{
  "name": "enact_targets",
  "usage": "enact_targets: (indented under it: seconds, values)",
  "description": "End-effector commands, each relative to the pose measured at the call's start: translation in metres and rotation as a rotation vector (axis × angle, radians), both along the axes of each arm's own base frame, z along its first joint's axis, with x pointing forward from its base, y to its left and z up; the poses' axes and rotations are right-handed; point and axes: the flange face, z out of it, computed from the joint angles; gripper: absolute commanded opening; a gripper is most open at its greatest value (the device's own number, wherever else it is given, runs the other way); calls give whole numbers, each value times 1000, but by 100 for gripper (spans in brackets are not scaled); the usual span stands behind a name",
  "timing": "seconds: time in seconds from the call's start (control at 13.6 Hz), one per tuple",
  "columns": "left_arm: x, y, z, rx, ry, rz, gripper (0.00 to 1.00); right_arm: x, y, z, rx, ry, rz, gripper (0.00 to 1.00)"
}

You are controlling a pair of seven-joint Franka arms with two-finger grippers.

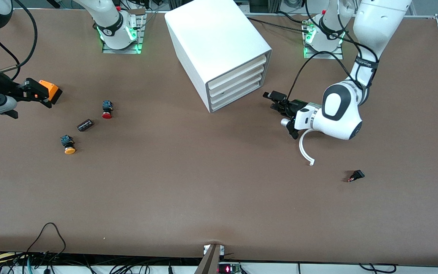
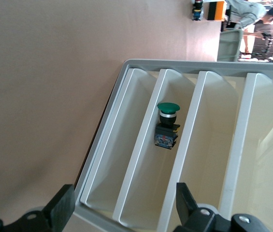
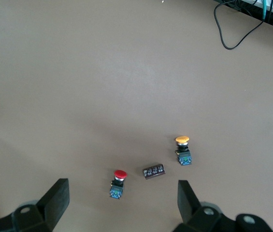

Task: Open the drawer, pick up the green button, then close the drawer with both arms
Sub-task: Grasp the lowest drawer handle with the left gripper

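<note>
- The white box-shaped cabinet stands on the brown table between the two arm bases, its four shallow off-white drawers stacked one above another.
- In the front view all four drawer fronts sit flush with the cabinet face.
- The left wrist view looks into the drawer; the small push button with a round green cap and black square body lies on its side inside.
- The left gripper hangs low over the table just in front of the drawer fronts, pointing at them. Its black fingers are spread apart and grasp nothing.
- The right gripper is over the right arm's end of the table and waits there. Its fingers are spread wide and grasp nothing.
- A red-capped push button, a small dark cylindrical part and a yellow-orange-capped push button lie on the table toward the right arm's end, well apart from the cabinet.
- A small black part lies toward the left arm's end, nearer to the front camera than the left gripper.
</note>
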Motion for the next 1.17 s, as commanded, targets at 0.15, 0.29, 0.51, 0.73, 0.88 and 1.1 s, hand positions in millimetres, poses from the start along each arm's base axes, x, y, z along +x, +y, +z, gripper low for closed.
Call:
enact_targets:
  seconds: [0.15, 0.29, 0.51, 0.73, 0.88, 1.1]
  values:
    - [-25, -38, -50, -125, 15, -18, 83, 3, -1, 5, 11, -3, -17, 99]
    - [-39, -57, -66, -159, 23, -40, 75, 3, -1, 5, 11, -3, -17, 99]
    - [-61, -85, -76, -195, 74, -42, 73, 3, -1, 5, 11, -4, -18, 99]
    - [-79, -112, -82, -241, 123, -19, 69, 3, -1, 5, 12, -4, -18, 99]
    - [-88, -120, -85, -244, 137, -23, 68, 3, -1, 5, 11, -4, -18, 99]
    - [-89, -119, -86, -241, 139, -23, 61, 3, -2, 5, 11, 0, -19, 99]
